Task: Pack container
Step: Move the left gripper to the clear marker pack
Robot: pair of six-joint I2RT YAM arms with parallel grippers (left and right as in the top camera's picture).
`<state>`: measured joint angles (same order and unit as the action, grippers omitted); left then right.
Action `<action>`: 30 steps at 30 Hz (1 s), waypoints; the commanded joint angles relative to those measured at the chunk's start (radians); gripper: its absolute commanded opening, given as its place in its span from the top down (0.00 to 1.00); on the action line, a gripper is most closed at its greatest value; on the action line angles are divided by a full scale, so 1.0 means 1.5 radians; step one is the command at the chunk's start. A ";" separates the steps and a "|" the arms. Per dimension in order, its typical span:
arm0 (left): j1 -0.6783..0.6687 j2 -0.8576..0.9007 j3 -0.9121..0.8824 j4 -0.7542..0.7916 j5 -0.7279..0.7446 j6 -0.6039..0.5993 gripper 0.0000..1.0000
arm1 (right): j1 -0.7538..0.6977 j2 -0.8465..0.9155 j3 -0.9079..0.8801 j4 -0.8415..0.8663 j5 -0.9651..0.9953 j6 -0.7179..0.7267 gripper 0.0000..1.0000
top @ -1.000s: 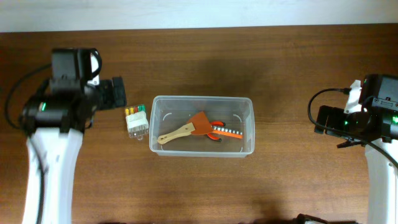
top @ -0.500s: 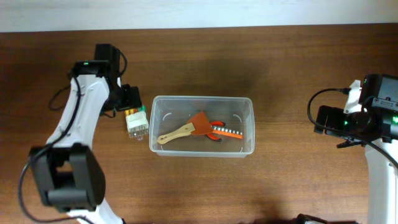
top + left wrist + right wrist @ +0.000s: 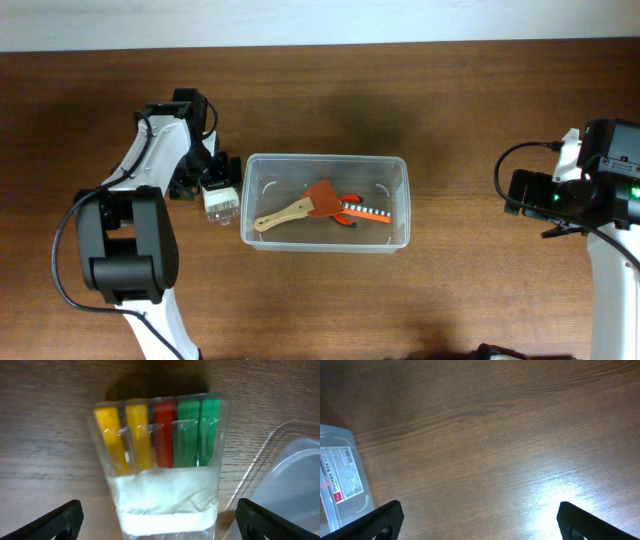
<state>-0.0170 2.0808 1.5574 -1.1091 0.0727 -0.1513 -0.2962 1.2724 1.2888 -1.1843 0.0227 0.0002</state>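
The container (image 3: 325, 158) is a large clear tub at the table's middle. It holds a wooden-handled orange scraper (image 3: 300, 208) and an orange tool with a row of bits (image 3: 362, 211). A small clear box (image 3: 219, 202) with yellow, red and green pieces lies just left of the tub. My left gripper (image 3: 211, 178) is open over that box. In the left wrist view the box (image 3: 160, 460) sits between the spread fingers (image 3: 160, 527), apart from both. The tub's corner (image 3: 295, 475) shows at the right. My right gripper (image 3: 520, 195) is open and empty over bare wood (image 3: 480, 525).
The tub's labelled corner (image 3: 340, 480) shows at the left edge of the right wrist view. The wooden table (image 3: 470, 100) runs to a pale wall edge at the back. The right arm stands well right of the tub.
My left arm has swung in and down toward the small clear box, so its open gripper now straddles it. The right arm, the tub and its contents have not moved.
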 commanded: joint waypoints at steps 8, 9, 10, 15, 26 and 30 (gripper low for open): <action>0.003 0.037 -0.004 0.022 0.029 0.022 0.01 | -0.004 -0.011 0.000 -0.001 -0.008 0.006 0.01; 0.003 0.038 -0.004 0.024 0.029 0.022 0.01 | -0.004 -0.011 0.000 -0.001 -0.008 0.006 0.01; 0.003 0.039 -0.004 0.026 0.029 0.022 0.01 | -0.004 -0.011 0.000 -0.001 -0.008 0.006 0.02; 0.003 0.044 -0.004 0.039 0.029 0.021 0.01 | -0.004 -0.011 0.000 -0.003 -0.008 0.006 0.01; 0.003 0.062 -0.004 0.054 0.007 0.022 0.01 | -0.004 -0.011 0.000 -0.003 -0.008 0.006 0.01; 0.003 0.085 -0.004 0.051 0.006 0.022 0.01 | -0.004 -0.011 0.000 -0.003 -0.008 0.006 0.01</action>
<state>-0.0151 2.1548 1.5597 -1.0348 0.0834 -0.1345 -0.2962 1.2724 1.2888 -1.1881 0.0196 0.0010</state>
